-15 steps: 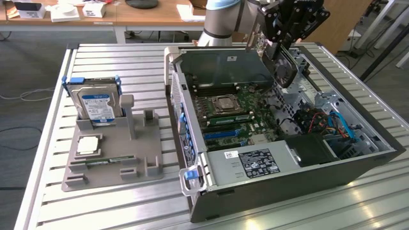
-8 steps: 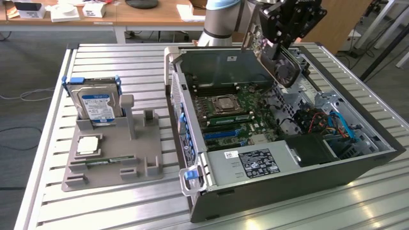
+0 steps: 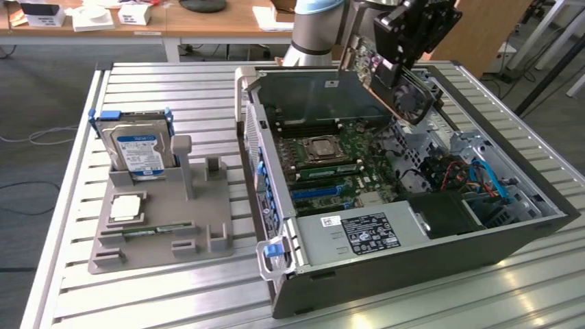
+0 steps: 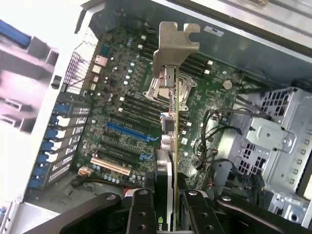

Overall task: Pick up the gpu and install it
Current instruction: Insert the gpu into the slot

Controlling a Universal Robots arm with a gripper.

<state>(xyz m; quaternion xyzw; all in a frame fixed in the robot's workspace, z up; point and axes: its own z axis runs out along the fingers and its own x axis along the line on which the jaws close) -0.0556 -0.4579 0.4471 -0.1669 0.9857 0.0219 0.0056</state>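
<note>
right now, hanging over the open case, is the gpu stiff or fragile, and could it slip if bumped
Probably stiff: the gpu runs straight out from the tool with no sag. Likely fragile: its thin edge and small parts are bare. A knock might pivot it, since the tool grips it near the middle and the metal bracket sits far out.

You see a dark brownish-green gpu point(image 3: 407, 92) with a silver bracket point(image 4: 173, 45), a green motherboard point(image 3: 343, 164) with blue and black slots point(image 4: 129, 130), a grey stand point(image 3: 160, 229), and a silver hard drive point(image 3: 122, 145) bearing a blue-and-white label point(image 3: 142, 154).
</note>
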